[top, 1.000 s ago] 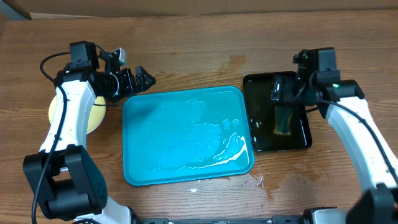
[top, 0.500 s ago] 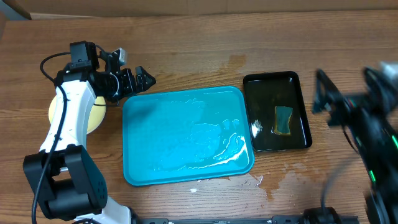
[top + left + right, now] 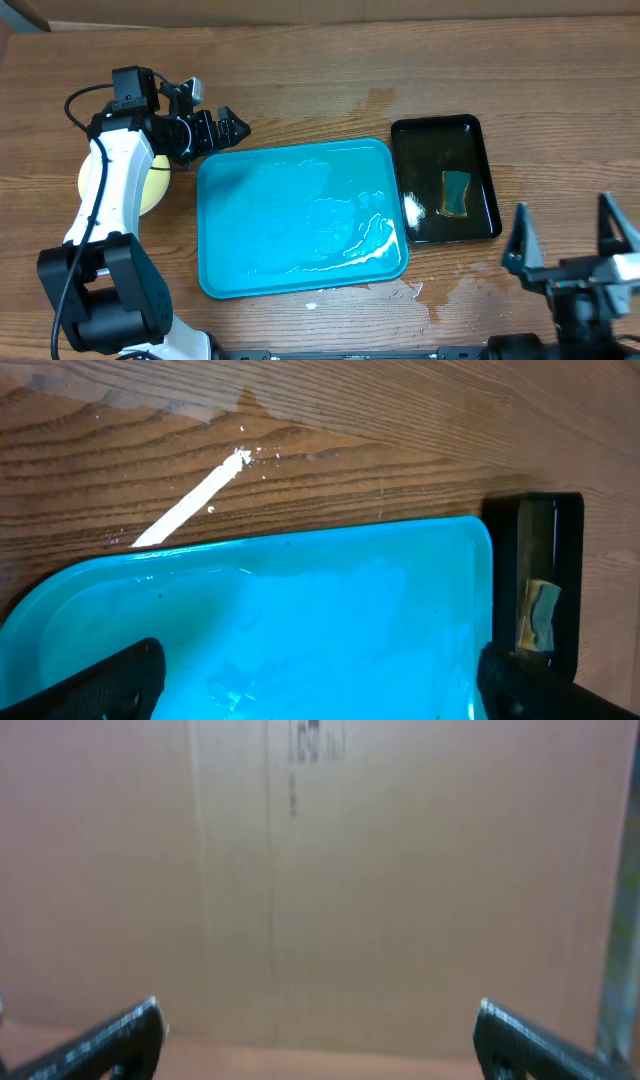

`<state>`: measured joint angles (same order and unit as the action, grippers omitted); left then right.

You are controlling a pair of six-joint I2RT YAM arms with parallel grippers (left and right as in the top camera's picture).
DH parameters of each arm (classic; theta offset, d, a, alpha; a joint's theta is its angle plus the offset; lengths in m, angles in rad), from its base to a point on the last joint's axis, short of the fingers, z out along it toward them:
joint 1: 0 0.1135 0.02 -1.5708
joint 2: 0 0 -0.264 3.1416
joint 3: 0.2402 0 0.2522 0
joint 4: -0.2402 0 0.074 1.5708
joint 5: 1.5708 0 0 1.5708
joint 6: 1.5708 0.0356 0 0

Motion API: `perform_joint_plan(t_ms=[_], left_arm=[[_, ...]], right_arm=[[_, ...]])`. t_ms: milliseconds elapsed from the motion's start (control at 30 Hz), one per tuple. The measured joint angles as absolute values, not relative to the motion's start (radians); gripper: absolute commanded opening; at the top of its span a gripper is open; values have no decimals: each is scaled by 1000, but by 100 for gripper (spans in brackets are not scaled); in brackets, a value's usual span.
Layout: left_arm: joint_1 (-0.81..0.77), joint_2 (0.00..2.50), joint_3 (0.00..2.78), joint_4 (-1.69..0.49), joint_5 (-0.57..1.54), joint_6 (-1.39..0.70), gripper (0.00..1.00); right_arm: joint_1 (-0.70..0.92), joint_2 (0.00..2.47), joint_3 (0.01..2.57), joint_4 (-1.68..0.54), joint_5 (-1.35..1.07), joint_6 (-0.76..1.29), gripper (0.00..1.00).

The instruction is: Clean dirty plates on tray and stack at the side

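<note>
We see the wooden table (image 3: 330,70) filling the view, and on its middle lies the turquoise tray (image 3: 300,150), its floor wet with pale streaks toward the near right corner. Just right of it, nearly touching, sits the black tray (image 3: 436,124). The left arm reaches along the left side of the table. Its left gripper (image 3: 222,132) hovers at the tray's far left corner, the 2 fingers spread wide and holding nothing. The right gripper (image 3: 563,215) is at the near right edge, well apart from both trays, also released and empty. Left of the turquoise tray, on the table and partly under the left arm, lies 1 pale yellow-green plate (image 3: 155,185); we cannot tell whether others lie beneath it. A small sponge (image 3: 456,192) rests in the black tray.
</note>
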<state>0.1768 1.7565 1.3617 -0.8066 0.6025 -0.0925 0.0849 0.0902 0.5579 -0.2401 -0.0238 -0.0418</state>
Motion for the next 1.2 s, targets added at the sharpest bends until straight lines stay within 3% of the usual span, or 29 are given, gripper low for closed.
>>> perform_joint_plan(t_ms=[200,433,767,1200], left_arm=[[177,1757,1362,-807,603,-93,100],[177,1757,1362,-807,603,-93,100],[177,1757,1362,-807,603,-93,100],[177,1757,1362,-807,603,-93,100]], right_arm=[[77,17,303,56,-41,-2,100],[72,15,143,170,-45,27,100],[72,15,26,183,-45,49,100],[72,15,19,-88,-44,53,100]])
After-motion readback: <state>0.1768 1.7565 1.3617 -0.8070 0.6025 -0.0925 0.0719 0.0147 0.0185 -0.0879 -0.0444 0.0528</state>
